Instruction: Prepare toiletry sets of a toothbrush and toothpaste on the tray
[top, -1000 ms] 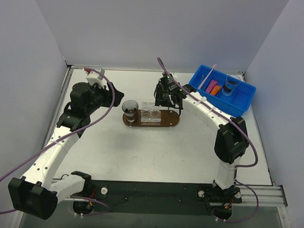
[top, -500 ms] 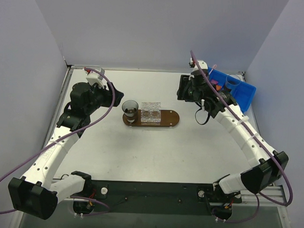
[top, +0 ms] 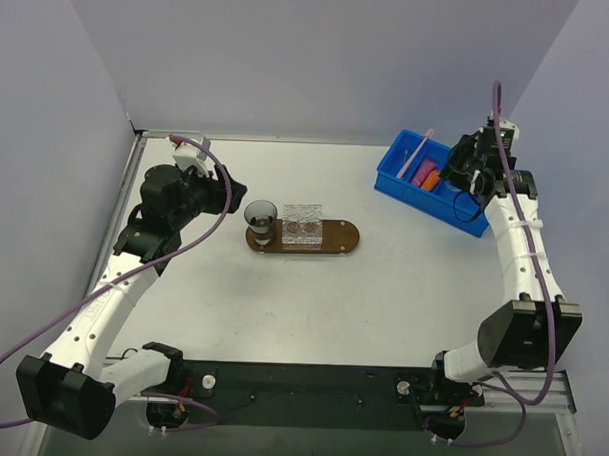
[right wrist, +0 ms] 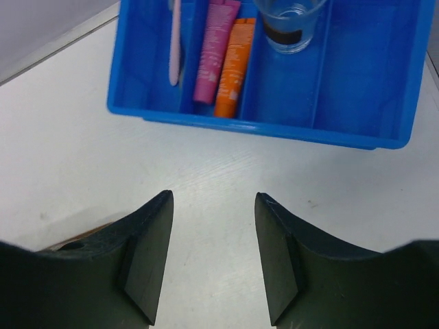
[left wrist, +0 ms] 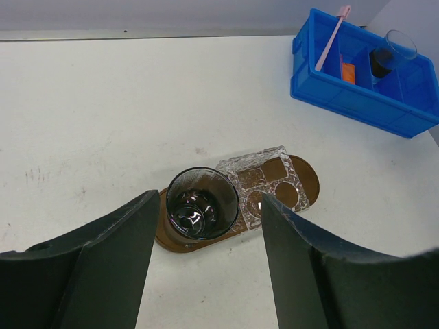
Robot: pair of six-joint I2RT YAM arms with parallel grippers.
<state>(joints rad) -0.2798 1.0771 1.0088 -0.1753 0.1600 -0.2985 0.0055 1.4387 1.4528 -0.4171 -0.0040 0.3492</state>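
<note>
From above, the tray [top: 346, 238] is lying near the middle of the table [top: 282, 307], carrying a dark glass [top: 262, 217] at its 9 o'clock end and a clear holder [top: 305, 226] beside it, while its 3 o'clock end is showing bare wood. The blue bin [top: 426, 198] is sitting at 2 o'clock on the table, well apart from the tray. Inside the bin the toothbrush [top: 415, 155] is leaning along the 10 o'clock compartment, and the magenta toothpaste tube [top: 422, 173] and the orange toothpaste tube [top: 433, 179] are lying side by side just past it. The right gripper [top: 454, 173] is hanging over the bin's 3 o'clock half, and the left gripper [top: 232, 194] is hovering at 10 o'clock from the tray, near the glass. Through the left wrist camera, the two dark fingers are standing wide apart and gripping nothing, framing the glass and holder on the tray below, with the bin lying off at 1 o'clock. Through the right wrist camera, the fingers are likewise spread and holding nothing, above bare table at 6 o'clock from the bin, where the toothbrush, both tubes and a clear cup [right wrist: 288, 20] are resting in their compartments
</note>
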